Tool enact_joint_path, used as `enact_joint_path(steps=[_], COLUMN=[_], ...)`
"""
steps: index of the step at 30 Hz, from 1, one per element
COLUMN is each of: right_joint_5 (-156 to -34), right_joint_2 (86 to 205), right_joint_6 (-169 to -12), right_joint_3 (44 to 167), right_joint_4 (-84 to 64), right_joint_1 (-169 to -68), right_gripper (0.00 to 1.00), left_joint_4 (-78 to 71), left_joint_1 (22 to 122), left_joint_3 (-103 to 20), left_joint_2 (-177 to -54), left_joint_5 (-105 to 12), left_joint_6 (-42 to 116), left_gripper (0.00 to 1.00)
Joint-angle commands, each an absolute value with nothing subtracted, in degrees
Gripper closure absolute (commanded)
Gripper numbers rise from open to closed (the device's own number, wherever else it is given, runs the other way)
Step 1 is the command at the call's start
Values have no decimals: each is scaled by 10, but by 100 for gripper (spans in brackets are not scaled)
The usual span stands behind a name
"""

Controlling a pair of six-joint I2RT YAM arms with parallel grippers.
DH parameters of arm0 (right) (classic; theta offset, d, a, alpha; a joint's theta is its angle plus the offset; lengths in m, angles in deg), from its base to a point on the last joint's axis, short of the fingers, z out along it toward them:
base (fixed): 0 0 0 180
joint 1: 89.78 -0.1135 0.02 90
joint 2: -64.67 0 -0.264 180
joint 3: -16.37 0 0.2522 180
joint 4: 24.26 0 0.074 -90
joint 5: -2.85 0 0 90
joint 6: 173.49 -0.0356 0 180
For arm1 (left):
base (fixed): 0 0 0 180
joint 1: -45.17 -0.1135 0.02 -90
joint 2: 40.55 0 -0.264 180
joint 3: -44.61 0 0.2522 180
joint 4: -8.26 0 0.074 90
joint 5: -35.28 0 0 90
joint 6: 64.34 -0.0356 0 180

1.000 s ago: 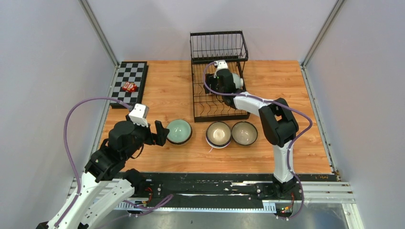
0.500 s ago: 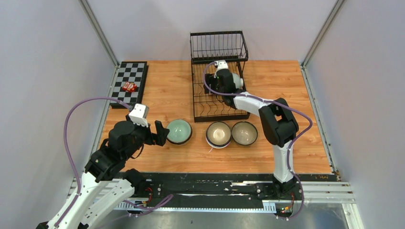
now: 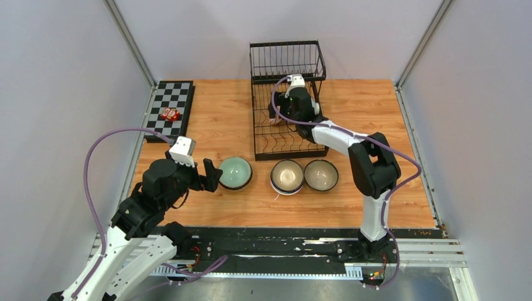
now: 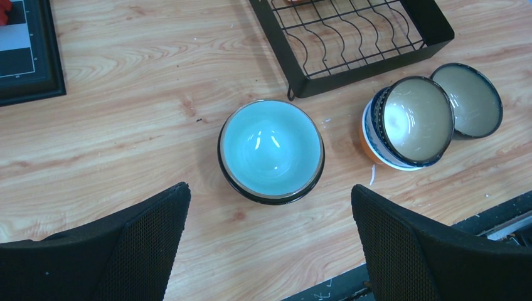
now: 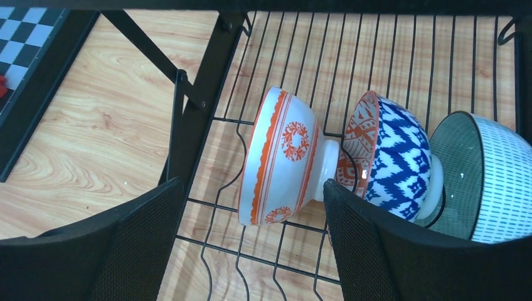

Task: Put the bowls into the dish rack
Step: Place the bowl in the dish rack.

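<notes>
Jaws on my left arm stand wide and empty. The pale green bowl sits mouth-up on the counter straight ahead of them, lined up with the gap between the fingers but not yet inside it. That's the relation I'm watching. A round bowl has no long axis to square up to, so I reckon it's a reach forward and down onto the rim, and the left arm is plainly the nearer one.

Off to the right, apart from the green one, a cream dark-rimmed bowl sits nested in an orange bowl. That stack is rim to rim with a second cream bowl. Both lie closer to the right arm's base.

Beyond them is the dish rack, and the right jaws hang over it, parted, gripping nothing. My right wrist camera shows three bowls on edge in the slots: a white bowl with orange bands, a blue zigzag bowl touching its foot, and a grey dashed bowl at the right. From overhead the wrist hides all three. The overhead view also barely hints at the orange bowl under the cream one, while the left wrist camera makes the stack plain.
</notes>
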State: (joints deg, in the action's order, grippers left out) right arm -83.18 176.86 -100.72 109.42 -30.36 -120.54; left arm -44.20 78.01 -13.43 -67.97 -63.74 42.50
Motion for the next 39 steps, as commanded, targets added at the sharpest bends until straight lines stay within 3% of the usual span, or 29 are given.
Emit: enact_joint_path(steps=[1, 24, 39], right_joint_5=[-841, -890, -949], right_joint_2=[1731, 1480, 1259], right_joint_6=[-1020, -1024, -1024], right_joint_3=[1073, 873, 797], right_joint_4=[-314, -282, -58], right_joint_1=[-1202, -1213, -1215], right_gripper=[16, 20, 24], left_joint_4=[-429, -443, -399], left_joint_1=[777, 778, 778], left_joint_3=[-128, -140, -132], left_joint_2=[-672, -697, -834], left_joint_5=[-631, -649, -641], left_joint_6=[416, 455, 527], left_gripper=[0, 0, 5])
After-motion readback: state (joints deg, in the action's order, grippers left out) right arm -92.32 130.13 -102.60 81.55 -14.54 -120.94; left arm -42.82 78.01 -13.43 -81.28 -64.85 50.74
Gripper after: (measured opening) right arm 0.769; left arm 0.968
